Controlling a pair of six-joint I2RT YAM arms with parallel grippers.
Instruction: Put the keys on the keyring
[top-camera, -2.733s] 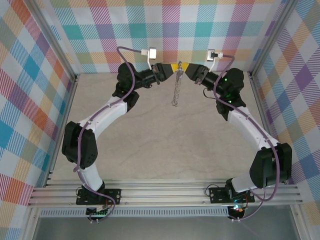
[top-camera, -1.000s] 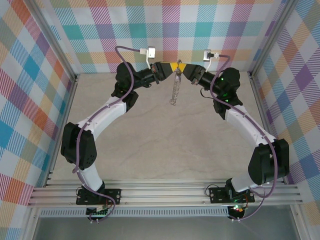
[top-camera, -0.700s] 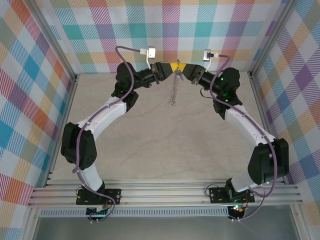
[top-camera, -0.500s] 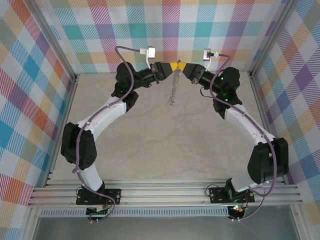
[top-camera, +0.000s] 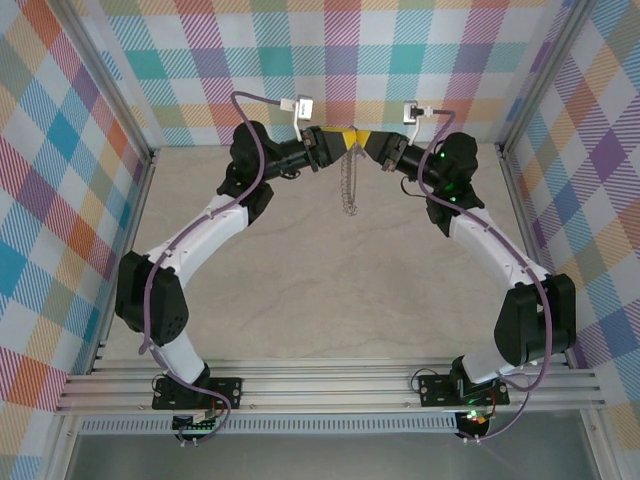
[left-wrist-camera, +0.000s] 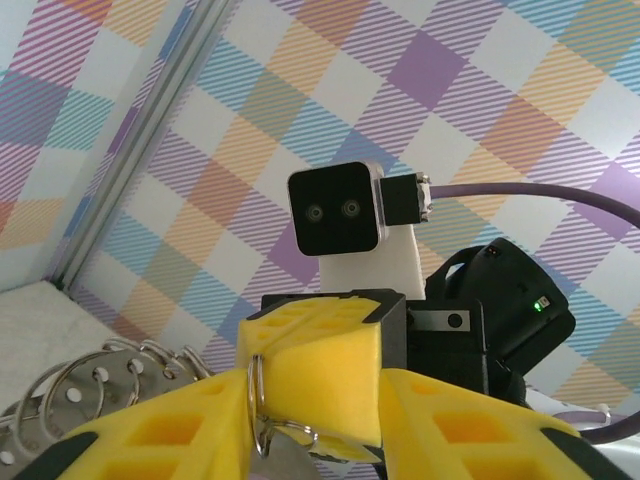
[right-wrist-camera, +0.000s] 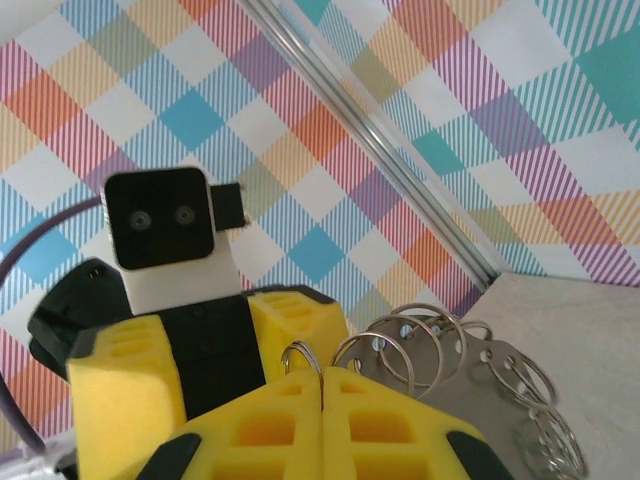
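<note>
Up at the 12 o'clock edge of the table (top-camera: 330, 290), hard against the checked back wall (top-camera: 350, 50), the two arms meet nose to nose. The right gripper (top-camera: 362, 137) is clenched. In its wrist camera, its yellow fingers (right-wrist-camera: 270, 430) are pressed flat together, and a small ring (right-wrist-camera: 303, 358) pokes up out of the seam between them. That ring is the top of the keyring (top-camera: 348, 185), which from overhead hangs from the meeting point as a thin silvery string, trailing toward 6 o'clock above the tabletop.

The left gripper (top-camera: 343, 139) is released. In its wrist camera its fingers (left-wrist-camera: 170, 430) stand apart, and the right gripper's closed tips sit in the gap between them. The inner edge of the finger at 9 o'clock lies right against the pinched ring; I cannot tell whether it presses on it.

In the right wrist camera the rest of the bunch fans out toward 3 o'clock, a row of wire loops (right-wrist-camera: 430, 335) and flat silvery pieces with holes (right-wrist-camera: 505, 375). In the left wrist camera the same loops lie at about 8 o'clock.
</note>
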